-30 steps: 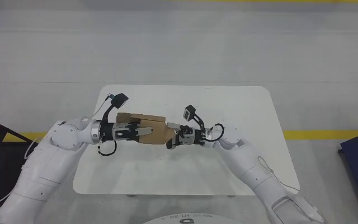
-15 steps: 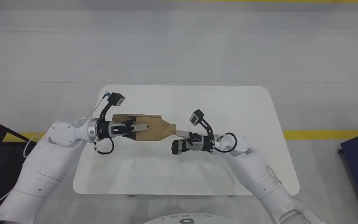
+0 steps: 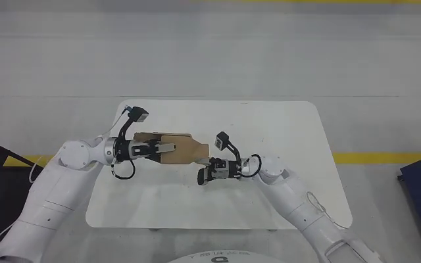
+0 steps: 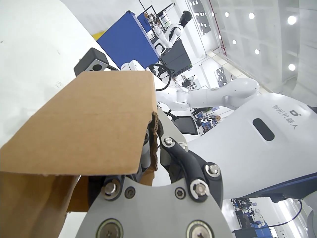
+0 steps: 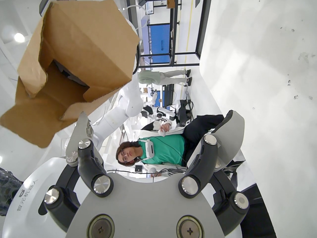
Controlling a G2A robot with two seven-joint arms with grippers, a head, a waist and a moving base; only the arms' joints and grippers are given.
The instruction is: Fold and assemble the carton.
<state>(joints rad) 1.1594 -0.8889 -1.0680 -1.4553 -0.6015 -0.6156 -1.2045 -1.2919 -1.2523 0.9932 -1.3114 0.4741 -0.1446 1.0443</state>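
The brown cardboard carton (image 3: 181, 150) is held above the white table (image 3: 276, 125), left of the middle. My left gripper (image 3: 162, 150) is shut on its left end, one finger over the top panel. From the left wrist the carton (image 4: 86, 122) covers most of the left finger of that gripper (image 4: 151, 147), whose fingers clamp a wall edge. My right gripper (image 3: 202, 176) is open just below the carton's right end, a small gap away. Its wrist view has the carton (image 5: 74, 58) with its end open and flaps loose, beyond the spread fingertips (image 5: 84, 122).
Bare table top (image 3: 283, 197) stretches to the right of both arms and behind them. A yellow floor line (image 3: 375, 158) runs past the table's right edge. A dark blue object (image 3: 413, 181) sits at the far right.
The right gripper came off the carton's right end, dropped back towards the front, then edged closer again. The left arm shifted the carton slightly left and away.
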